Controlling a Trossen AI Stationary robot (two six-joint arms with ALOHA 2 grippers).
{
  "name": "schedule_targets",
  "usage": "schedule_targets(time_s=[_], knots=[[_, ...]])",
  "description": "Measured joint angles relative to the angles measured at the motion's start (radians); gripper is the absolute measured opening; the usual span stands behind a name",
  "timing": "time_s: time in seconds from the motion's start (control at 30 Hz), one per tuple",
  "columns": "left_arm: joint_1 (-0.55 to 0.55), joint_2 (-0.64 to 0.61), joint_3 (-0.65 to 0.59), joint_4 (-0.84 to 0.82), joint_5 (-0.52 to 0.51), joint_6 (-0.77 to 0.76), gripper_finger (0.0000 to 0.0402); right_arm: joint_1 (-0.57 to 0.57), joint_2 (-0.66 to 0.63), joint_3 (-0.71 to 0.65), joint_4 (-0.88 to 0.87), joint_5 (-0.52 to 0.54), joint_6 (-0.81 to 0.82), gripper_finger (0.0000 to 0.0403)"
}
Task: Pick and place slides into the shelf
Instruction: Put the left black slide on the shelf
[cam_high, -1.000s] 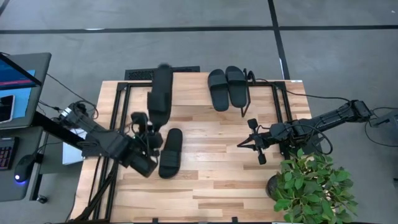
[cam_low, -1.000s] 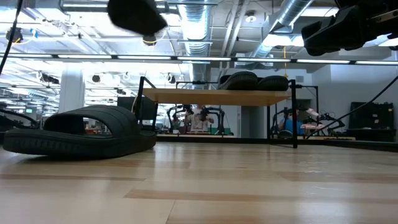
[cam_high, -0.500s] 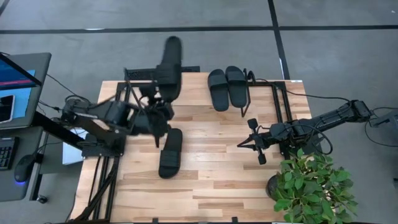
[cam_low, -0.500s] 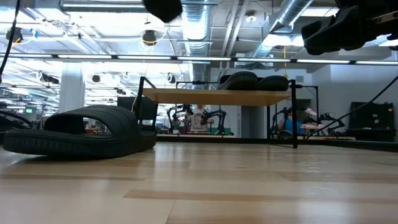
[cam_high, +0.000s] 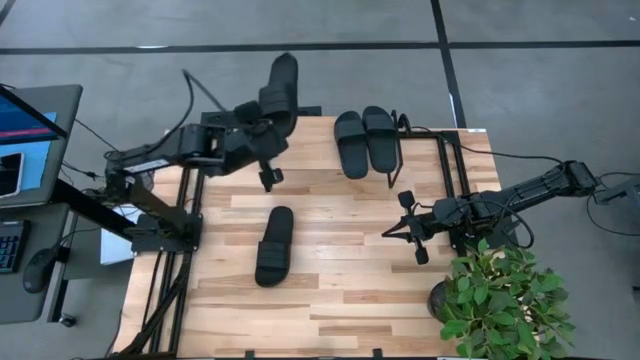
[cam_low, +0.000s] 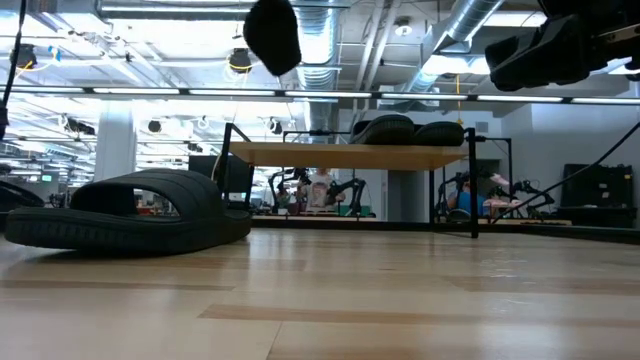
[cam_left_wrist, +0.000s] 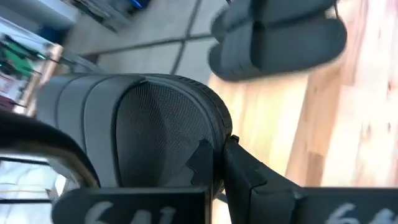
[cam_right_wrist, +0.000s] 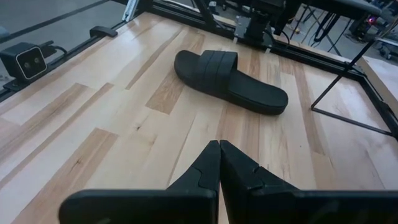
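- I work in a robotics lab, set in an open industrial hall.
- Overhead run bare ventilation ducts (cam_low: 330, 40) and pipes, with strip lights.
- Beyond my light wood table (cam_high: 340, 290) stand other robot rigs (cam_low: 320, 190) on black frames.
- The floor (cam_high: 520, 90) is grey concrete, and a monitor (cam_high: 25, 120) sits beside my table.

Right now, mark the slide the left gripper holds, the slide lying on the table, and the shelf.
held slide (cam_high: 279, 92), high view, on its sole
lying slide (cam_high: 273, 246), high view, mid-sole near the strap
shelf (cam_low: 345, 155), low view, front edge of its wood top
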Motion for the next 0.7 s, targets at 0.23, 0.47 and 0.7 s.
schedule_targets(time_s=[0.23, 0.47, 0.7], knots=[[0.063, 0.087, 0.0, -0.05, 0.098, 0.002, 0.0, -0.001, 0.0, 0.0, 0.0, 0.0, 0.0, 0.0], [0.091, 0.151, -0.001, -0.113, 0.158, -0.045, 0.0, -0.001, 0.0, 0.0, -0.011, 0.0, 0.0, 0.0], [0.072, 0.193, -0.001, -0.143, 0.193, -0.087, 0.0, 0.0, 0.0, 0.0, -0.028, 0.0, 0.0, 0.0]])
